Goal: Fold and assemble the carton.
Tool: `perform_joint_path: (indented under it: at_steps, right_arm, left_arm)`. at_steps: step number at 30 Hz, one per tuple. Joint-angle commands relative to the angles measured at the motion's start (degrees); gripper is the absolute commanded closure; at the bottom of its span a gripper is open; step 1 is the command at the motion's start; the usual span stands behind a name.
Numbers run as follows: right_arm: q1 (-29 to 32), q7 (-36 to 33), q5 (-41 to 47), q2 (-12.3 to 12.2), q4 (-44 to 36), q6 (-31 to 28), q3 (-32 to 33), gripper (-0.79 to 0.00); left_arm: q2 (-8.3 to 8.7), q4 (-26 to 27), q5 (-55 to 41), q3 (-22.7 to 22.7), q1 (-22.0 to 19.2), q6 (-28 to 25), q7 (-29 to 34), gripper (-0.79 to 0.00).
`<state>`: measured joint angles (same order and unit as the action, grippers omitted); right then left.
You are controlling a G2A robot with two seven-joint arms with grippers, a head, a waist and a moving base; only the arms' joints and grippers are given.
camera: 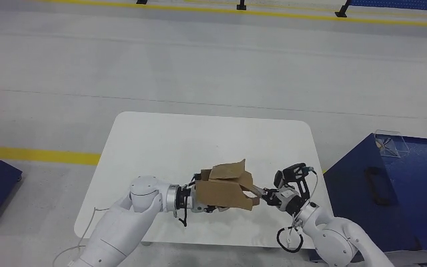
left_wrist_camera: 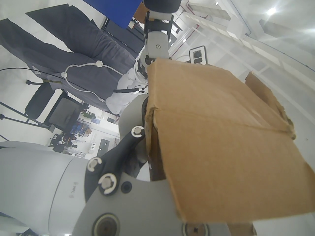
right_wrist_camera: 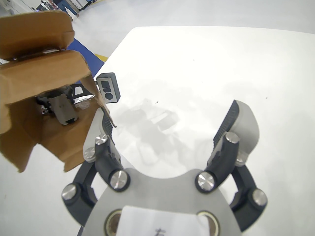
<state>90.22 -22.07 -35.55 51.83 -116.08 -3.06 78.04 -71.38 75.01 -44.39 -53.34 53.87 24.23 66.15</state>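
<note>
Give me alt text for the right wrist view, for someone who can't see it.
The right gripper is open above a white table, one finger beside a flap of a brown, partly folded carton held up off the tabletop.

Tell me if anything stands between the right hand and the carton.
Nothing visible does. The open right hand sits beside the carton, one finger at a flap's edge. The left hand grips the carton's far end.

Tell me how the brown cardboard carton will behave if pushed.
Likely light: the left pincer alone grips the hollow brown cardboard carton. Its loose flaps would probably bend when pushed, and frayed edges hint it may tear.
</note>
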Motion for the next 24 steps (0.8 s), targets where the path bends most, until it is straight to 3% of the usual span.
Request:
perform_joint_path:
  at_steps: [1, 12, 21, 24]
  right_arm:
    - [-0.47, 0.16, -0.66, 0.23, 0.30, 0.42, -0.93, -0.785]
    - [-2.86, 0.03, -1.91, 1.23, 0.95, 1.64, -3.40, -0.785]
    - [-0.20, 1.38, 2.00, 1.06, 1.30, 1.77, 4.81, -0.785]
    - [1.70, 1.51, 4.03, 0.96, -0.10, -1.00, 7.49, -0.785]
  left_arm:
    - [0.11, 0.86, 0.60, 0.19, 0.24, -0.53, 0.80, 0.000]
    - [0.51, 2.43, 1.51, 0.35, 1.16, -2.60, 2.34, 0.000]
    - [0.66, 1.52, 0.65, 0.10, 1.51, -2.27, 1.69, 0.000]
    - [0.63, 1.49, 0.53, 0.24, 1.44, -2.59, 1.33, 0.000]
